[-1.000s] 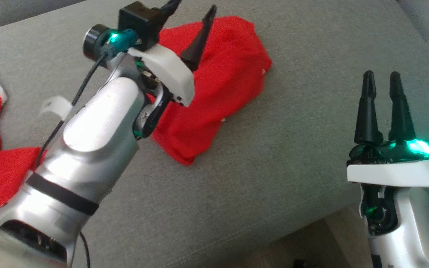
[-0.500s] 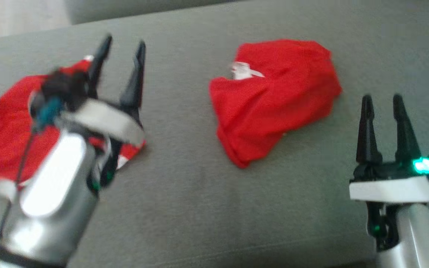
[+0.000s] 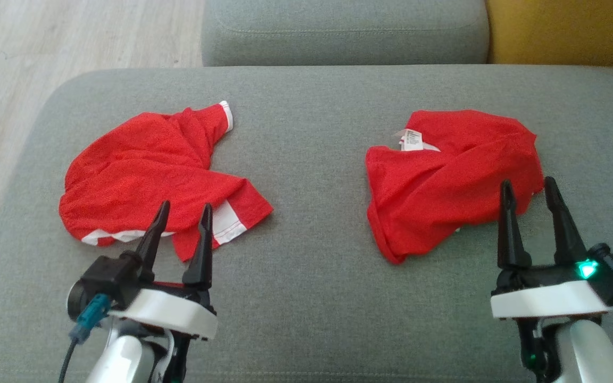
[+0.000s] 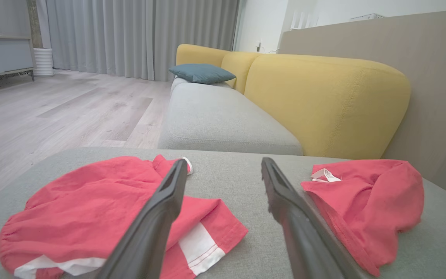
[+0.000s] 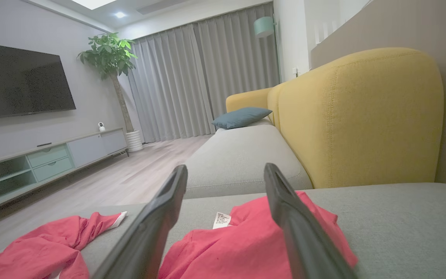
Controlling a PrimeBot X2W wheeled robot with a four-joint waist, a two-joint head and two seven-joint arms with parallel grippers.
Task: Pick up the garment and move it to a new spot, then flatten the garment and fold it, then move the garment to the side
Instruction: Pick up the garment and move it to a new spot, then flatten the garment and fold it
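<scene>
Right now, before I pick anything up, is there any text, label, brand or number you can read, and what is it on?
White tag on the right red garment: lines of print, too small and blurred to read, in the wrist views too.
Left red garment: white trim, no print to be seen.
Nothing else carries readable words, numbers or signs.

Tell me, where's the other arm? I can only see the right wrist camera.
Observer: The left gripper hangs by the near edge of the left garment, jaws open.
Operator: What's along that shirt's near side?
Observer: A white band along the hem, and a white patch at its near corner.
Operator: Where's my arm, from above?
Observer: The right gripper is at the right garment's near right edge, holding nothing.
</scene>
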